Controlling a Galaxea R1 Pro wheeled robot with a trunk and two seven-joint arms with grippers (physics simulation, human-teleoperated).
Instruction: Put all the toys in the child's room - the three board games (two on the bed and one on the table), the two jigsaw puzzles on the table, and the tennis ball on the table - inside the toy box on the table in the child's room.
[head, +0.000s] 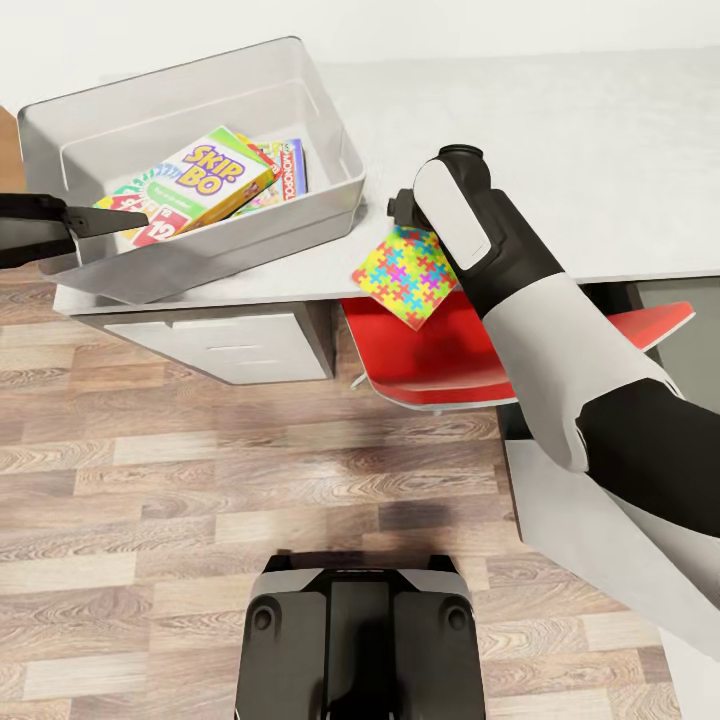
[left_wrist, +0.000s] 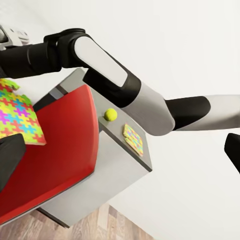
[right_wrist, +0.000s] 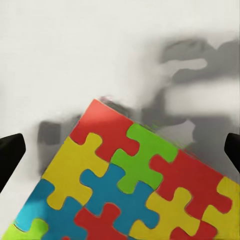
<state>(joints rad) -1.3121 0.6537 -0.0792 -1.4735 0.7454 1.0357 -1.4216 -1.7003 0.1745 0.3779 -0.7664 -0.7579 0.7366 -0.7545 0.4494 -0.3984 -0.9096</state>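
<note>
Fingers (right_wrist: 10, 160) of your right arm show as two dark tips at either edge of the right wrist view, spread wide and grasping nothing, with a jigsaw puzzle (right_wrist: 130, 185) lying flat between and ahead of them on the pale surface (right_wrist: 75, 60). From the head view, that puzzle (head: 405, 275) sits at the near edge of the surface (head: 600, 150), one corner hanging out over a red chair seat (head: 430, 350) tucked beneath. Your right forearm (head: 520, 290) reaches across from the right and covers the puzzle's right side, so your right fingers themselves are hidden there.

To the left, the toy box (head: 335, 195) stands at the surface's near left corner, above grey drawers (head: 230, 345). Inside it lie the Skip-Bo game (head: 200, 180) and another printed box (head: 285, 165) partly under it. Your left fingers (head: 105, 222) are in the air above the toy box's left part, spread wide and free.

Your left wrist view shows a second jigsaw puzzle (left_wrist: 133, 139) and the tennis ball (left_wrist: 110, 114) close together on the lower part of the surface, beyond the right arm and well apart from both sets of fingers.
</note>
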